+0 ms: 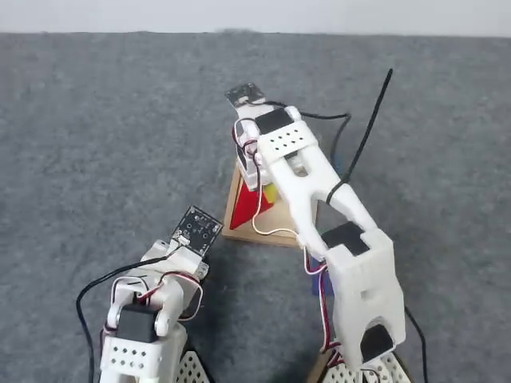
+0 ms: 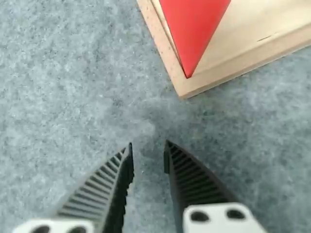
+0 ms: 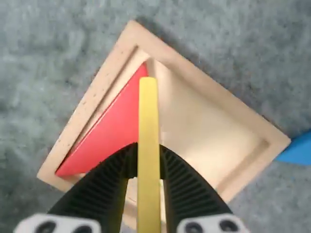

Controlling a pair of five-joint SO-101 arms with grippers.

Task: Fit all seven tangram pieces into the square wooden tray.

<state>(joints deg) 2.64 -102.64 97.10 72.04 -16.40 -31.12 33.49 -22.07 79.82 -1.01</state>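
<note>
Left gripper (image 2: pixel 148 145): nearest the bases, it hangs over the grey carpet (image 1: pixel 96 120) just off a corner of the tray. Its jaws stand a little apart with nothing between them.

Tray (image 3: pixel 218 97): square, wooden and flat on the carpet, with most of its floor bare.

Red triangle (image 3: pixel 109 141): lies flat inside the tray along one wall. One sharp tip sits in the tray corner nearest the left gripper.

Right gripper (image 3: pixel 147 146): over the middle of the tray, clamped on the yellow piece.

Yellow piece (image 3: pixel 148 107): held on edge, so its outline cannot be told. It stands over the line where the red triangle meets the tray's bare floor. Whether it touches the tray yet cannot be told.

Blue piece (image 3: pixel 296 150): on the carpet, outside the tray, just beside the corner opposite the red triangle's wall.

Stage, as I judge it: early, with one piece seated and a second about to go in.

Risk, straddling: if the yellow piece is let go where it stands, it may land half on the red triangle and lie tilted.

Risk, tipping: released on edge, it could fall to either side. It may cover floor that other pieces need.

Risk, shoving: pressing down or sideways could slide the red triangle off its wall or shift the tray on the carpet.

Risk, collision: the left gripper sits close to the tray corner, so a small move could nudge it.
</note>
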